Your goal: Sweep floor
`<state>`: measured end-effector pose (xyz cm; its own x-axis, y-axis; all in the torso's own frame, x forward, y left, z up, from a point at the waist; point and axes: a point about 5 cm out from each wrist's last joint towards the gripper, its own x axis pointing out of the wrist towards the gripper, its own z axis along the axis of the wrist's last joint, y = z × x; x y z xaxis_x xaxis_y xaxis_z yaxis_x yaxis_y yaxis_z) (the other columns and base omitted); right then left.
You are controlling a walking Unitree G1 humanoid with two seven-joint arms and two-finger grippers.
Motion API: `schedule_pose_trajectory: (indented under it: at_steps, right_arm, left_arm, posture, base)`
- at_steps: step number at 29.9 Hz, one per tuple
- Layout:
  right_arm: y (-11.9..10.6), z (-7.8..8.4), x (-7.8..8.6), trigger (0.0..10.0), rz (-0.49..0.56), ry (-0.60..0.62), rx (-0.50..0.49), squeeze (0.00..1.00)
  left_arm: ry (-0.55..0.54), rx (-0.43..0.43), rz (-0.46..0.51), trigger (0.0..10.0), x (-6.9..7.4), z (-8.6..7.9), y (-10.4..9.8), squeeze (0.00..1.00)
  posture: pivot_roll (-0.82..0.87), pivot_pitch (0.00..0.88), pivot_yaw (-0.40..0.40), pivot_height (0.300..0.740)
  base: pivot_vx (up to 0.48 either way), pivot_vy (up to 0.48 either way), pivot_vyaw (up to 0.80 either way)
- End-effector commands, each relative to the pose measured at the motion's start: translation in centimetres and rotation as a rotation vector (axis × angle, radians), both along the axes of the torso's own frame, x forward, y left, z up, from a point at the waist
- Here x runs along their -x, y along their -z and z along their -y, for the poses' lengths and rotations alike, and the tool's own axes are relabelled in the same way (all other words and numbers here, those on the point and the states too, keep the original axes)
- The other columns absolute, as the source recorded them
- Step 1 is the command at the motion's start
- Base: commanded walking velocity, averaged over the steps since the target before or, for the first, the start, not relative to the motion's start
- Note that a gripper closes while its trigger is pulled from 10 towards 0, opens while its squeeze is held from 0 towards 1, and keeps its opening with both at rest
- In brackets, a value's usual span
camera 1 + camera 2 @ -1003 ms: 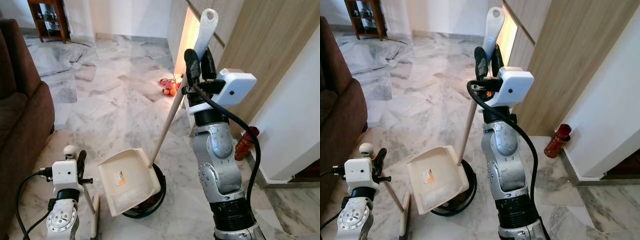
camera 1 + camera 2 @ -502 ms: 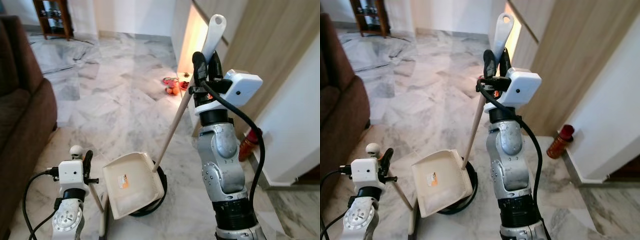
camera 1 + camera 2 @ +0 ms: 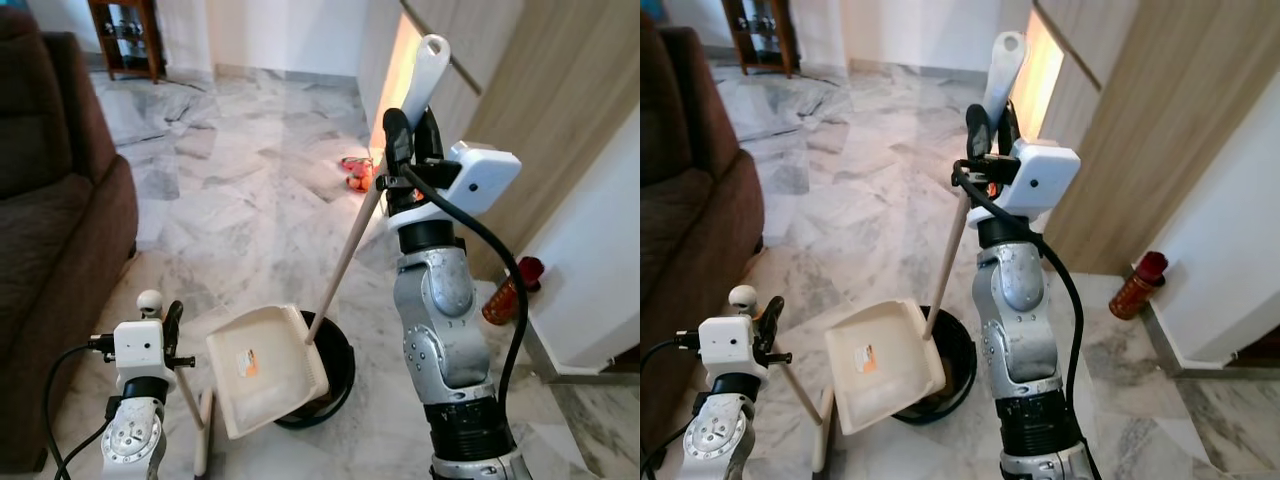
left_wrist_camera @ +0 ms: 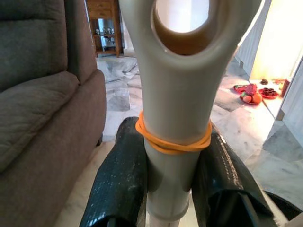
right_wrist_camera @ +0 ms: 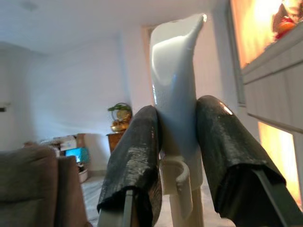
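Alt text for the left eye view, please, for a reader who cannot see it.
The right end effector grips a long dustpan handle, holding the cream dustpan tilted over a black bin on marble floor. The left end effector grips a broom handle beside a brown sofa.

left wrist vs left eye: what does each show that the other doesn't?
Left wrist view alone: the orange rubber band round the pale plastic broom handle, seen close, and the looped hole at the handle's top.

Left eye view alone: the right gripper clamped on the cream dustpan's long handle, the cream dustpan tipped over the black round bin, and the red bottle by the wall.

Both: the left gripper shut on the broom handle, the brown sofa, the marble floor, the red-orange items near the lit doorway.
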<state>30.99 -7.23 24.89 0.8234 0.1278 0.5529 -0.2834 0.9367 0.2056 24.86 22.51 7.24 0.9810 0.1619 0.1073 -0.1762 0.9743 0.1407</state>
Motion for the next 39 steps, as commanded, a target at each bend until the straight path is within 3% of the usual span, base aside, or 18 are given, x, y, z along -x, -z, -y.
schedule_pose_trajectory:
  at_steps: [1, 20, 32, 39]
  right_arm:
    - [-1.2, 0.3, 0.2, 10.0, 0.045, 0.016, -0.049, 0.0]
    - [-1.5, 0.5, 0.1, 10.0, 0.058, 0.031, -0.053, 0.0]
    - [-3.6, 0.3, 1.3, 10.0, 0.208, 0.043, -0.042, 0.0]
    - [-3.4, -0.1, 1.3, 10.0, 0.202, 0.031, -0.033, 0.0]
  left_arm:
    - [0.019, -0.01, 0.029, 10.0, -0.2, 0.6, -0.7, 0.0]
    - [0.02, -0.011, 0.05, 10.0, -0.5, 0.7, -1.3, 0.0]
    - [0.022, -0.013, 0.059, 10.0, -0.6, 0.8, -1.5, 0.0]
    - [0.021, -0.014, 0.057, 10.0, -0.6, 0.8, -1.5, 0.0]
  posture:
    - [0.05, 0.056, -0.076, 0.74]
    - [0.05, 0.045, -0.076, 0.74]
    - [0.05, 0.044, -0.074, 0.74]
    - [0.05, 0.047, -0.075, 0.74]
  base:
    - [0.0, 0.0, 0.0]
    - [0.0, 0.0, 0.0]
    - [0.0, 0.0, 0.0]
    - [0.0, 0.0, 0.0]
